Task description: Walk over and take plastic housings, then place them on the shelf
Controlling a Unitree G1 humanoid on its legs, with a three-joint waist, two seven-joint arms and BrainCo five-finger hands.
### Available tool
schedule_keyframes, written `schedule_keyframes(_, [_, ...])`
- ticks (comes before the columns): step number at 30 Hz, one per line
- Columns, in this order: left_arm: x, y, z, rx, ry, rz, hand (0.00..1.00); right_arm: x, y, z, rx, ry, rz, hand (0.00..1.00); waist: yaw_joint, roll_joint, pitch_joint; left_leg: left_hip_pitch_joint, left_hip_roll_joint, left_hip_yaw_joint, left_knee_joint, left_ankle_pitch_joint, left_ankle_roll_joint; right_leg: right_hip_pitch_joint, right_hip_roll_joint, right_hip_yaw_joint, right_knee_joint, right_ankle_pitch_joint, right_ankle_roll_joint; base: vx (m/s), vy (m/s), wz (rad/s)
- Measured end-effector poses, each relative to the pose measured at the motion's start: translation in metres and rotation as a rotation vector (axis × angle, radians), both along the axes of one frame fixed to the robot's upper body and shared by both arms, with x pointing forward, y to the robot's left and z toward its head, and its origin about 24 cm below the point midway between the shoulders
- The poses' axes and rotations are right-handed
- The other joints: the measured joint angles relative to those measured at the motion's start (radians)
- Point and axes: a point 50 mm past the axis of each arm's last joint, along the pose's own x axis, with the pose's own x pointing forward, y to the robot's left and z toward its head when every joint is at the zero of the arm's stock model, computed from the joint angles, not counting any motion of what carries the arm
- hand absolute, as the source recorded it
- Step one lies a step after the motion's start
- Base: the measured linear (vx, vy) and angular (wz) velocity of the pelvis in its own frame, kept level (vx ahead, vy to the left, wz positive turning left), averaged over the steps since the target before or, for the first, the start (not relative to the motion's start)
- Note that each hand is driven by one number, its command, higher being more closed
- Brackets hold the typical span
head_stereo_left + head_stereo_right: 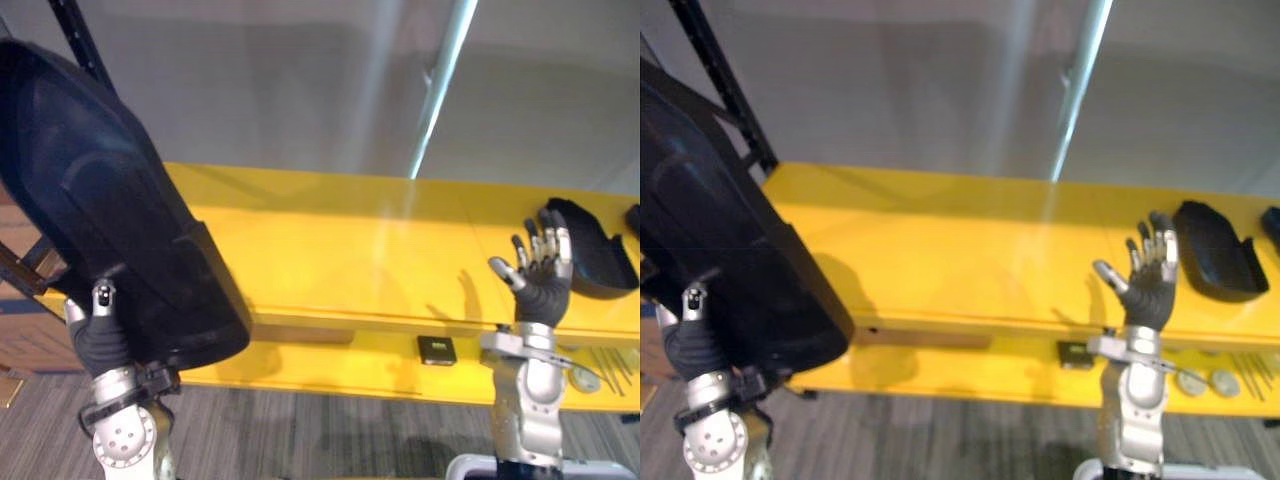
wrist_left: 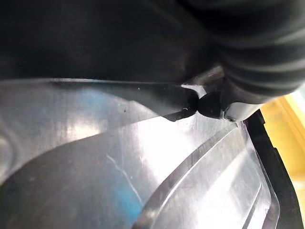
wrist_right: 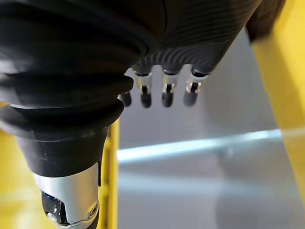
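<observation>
A large black plastic housing (image 1: 110, 210) stands tilted at the left, over the left end of the yellow shelf (image 1: 360, 250). My left hand (image 1: 98, 335) grips its lower edge from below, thumb pressed on its face; the left wrist view looks along its glossy inner surface (image 2: 143, 171). A second, smaller black housing (image 1: 590, 250) lies on the shelf at the far right. My right hand (image 1: 540, 280) is raised upright in front of the shelf, just left of that housing, fingers straight and spread, holding nothing.
A black upright post (image 1: 725, 85) of the rack rises at the back left. A small dark block (image 1: 436, 349) sits on the shelf's front lip, and several thin rods and round discs (image 1: 1225, 378) lie on the lip at the right. Grey carpet (image 1: 330, 430) lies below.
</observation>
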Motion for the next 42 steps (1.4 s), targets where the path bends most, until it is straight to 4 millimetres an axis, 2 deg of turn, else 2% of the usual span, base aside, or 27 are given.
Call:
schedule_keyframes(5, [-0.001,-0.008,0.01,-0.048,-0.091,-0.117,1.0,-0.018,0.0,-0.012,0.069,0.029,-0.033,0.0,-0.025,0.007,0.002,0.026,0.002,0.073,-0.029,0.004,0.007,-0.001,-0.004,0.034,-0.017,-0.002,-0.004,-0.06,0.0,-0.32])
schedule_keyframes(7, [-0.002,-0.011,0.017,-0.035,-0.13,-0.144,1.0,-0.021,0.003,-0.007,0.079,-0.004,-0.036,0.0,-0.039,0.007,0.002,0.027,0.003,0.105,-0.042,0.001,0.013,-0.004,-0.007,0.051,-0.031,-0.002,-0.004,-0.08,-0.007,-0.17])
schedule_keyframes(10, [-0.002,-0.017,0.021,-0.026,-0.157,-0.18,1.0,-0.025,0.005,-0.002,0.077,-0.031,-0.037,0.0,-0.04,0.008,-0.003,0.027,0.012,0.148,-0.041,-0.006,0.016,-0.008,-0.009,0.055,-0.033,-0.002,-0.004,-0.05,-0.01,-0.12])
schedule_keyframes(19, [0.008,-0.03,0.028,-0.049,-0.208,-0.238,1.0,-0.022,0.007,0.003,0.077,-0.056,-0.026,0.0,-0.04,0.008,-0.029,0.024,0.012,0.152,-0.04,0.019,0.018,-0.012,-0.009,0.051,-0.031,-0.002,-0.004,0.01,-0.005,0.01])
schedule_keyframes(21, [0.01,-0.033,0.029,-0.054,-0.218,-0.253,1.0,-0.02,0.007,0.007,0.074,-0.077,-0.03,0.0,-0.04,0.013,-0.032,0.025,0.012,0.151,-0.04,0.02,0.017,-0.011,-0.009,0.05,-0.031,-0.002,-0.004,0.0,0.0,0.0])
schedule_keyframes(22, [0.013,-0.034,0.029,-0.06,-0.224,-0.255,1.0,-0.016,0.004,0.02,0.059,-0.13,-0.044,0.0,-0.059,0.034,-0.027,0.037,0.01,0.156,-0.072,0.039,0.021,-0.014,-0.01,0.051,-0.034,0.004,-0.002,0.0,0.0,0.0])
schedule_keyframes(25, [0.013,-0.034,0.03,-0.06,-0.224,-0.256,1.0,-0.016,0.004,0.02,0.059,-0.13,-0.044,0.0,-0.059,0.034,-0.026,0.039,0.01,0.156,-0.074,0.038,0.021,-0.013,-0.01,0.051,-0.034,0.004,-0.002,0.0,0.0,0.0])
schedule_keyframes(28, [0.015,-0.036,0.033,-0.058,-0.242,-0.263,1.0,-0.014,0.006,0.022,0.062,-0.139,-0.035,0.0,-0.058,0.031,0.019,0.041,0.011,0.156,-0.057,0.036,0.022,-0.007,-0.011,0.051,-0.026,0.004,-0.002,-0.02,0.0,0.0])
schedule_keyframes(29, [0.019,-0.038,0.038,-0.056,-0.27,-0.267,1.0,-0.012,0.007,0.025,0.064,-0.156,-0.028,0.0,-0.057,0.029,0.061,0.014,0.016,0.158,-0.014,0.015,0.024,-0.019,-0.012,0.051,-0.008,0.004,-0.002,-0.14,0.002,-0.03])
schedule_keyframes(30, [0.024,-0.041,0.045,-0.053,-0.303,-0.269,1.0,-0.008,0.01,0.03,0.067,-0.179,-0.015,0.0,-0.05,0.034,0.091,-0.052,0.033,0.174,0.067,-0.028,0.026,-0.062,-0.009,0.052,0.02,0.004,-0.002,-0.18,0.003,-0.05])
schedule_keyframes(32, [0.031,-0.046,0.058,-0.033,-0.361,-0.261,1.0,-0.001,0.012,0.039,0.07,-0.222,-0.007,0.0,-0.045,0.044,0.143,-0.148,0.081,0.247,0.175,-0.062,0.024,-0.126,-0.003,0.05,0.051,0.003,-0.002,-0.19,-0.005,0.07])
schedule_keyframes(33, [0.036,-0.051,0.067,-0.018,-0.402,-0.255,1.0,0.003,0.013,0.046,0.065,-0.247,-0.004,0.0,-0.043,0.049,0.176,-0.206,0.097,0.269,0.215,-0.065,0.027,-0.178,-0.002,0.05,0.076,0.003,-0.002,-0.2,0.0,0.14])
schedule_keyframes(37, [0.043,-0.059,0.091,0.014,-0.512,-0.207,1.0,0.012,0.014,0.065,0.053,-0.316,-0.003,0.0,-0.037,0.049,0.282,-0.328,0.1,0.265,0.277,-0.048,0.039,-0.299,-0.008,0.051,0.125,0.004,-0.001,-0.17,0.042,0.06])
schedule_keyframes(39, [0.045,-0.06,0.097,0.019,-0.542,-0.15,1.0,0.014,0.011,0.071,0.047,-0.338,-0.013,0.0,-0.034,0.045,0.309,-0.371,0.091,0.267,0.276,-0.026,0.045,-0.354,-0.016,0.054,0.143,0.007,0.005,-0.06,0.029,0.08])
schedule_keyframes(42, [0.05,-0.059,0.094,0.019,-0.521,-0.095,1.0,0.011,0.004,0.072,0.047,-0.344,-0.053,0.0,-0.031,0.046,0.316,-0.356,0.082,0.267,0.25,-0.014,0.04,-0.352,-0.023,0.054,0.147,0.007,0.006,0.04,0.003,0.04])
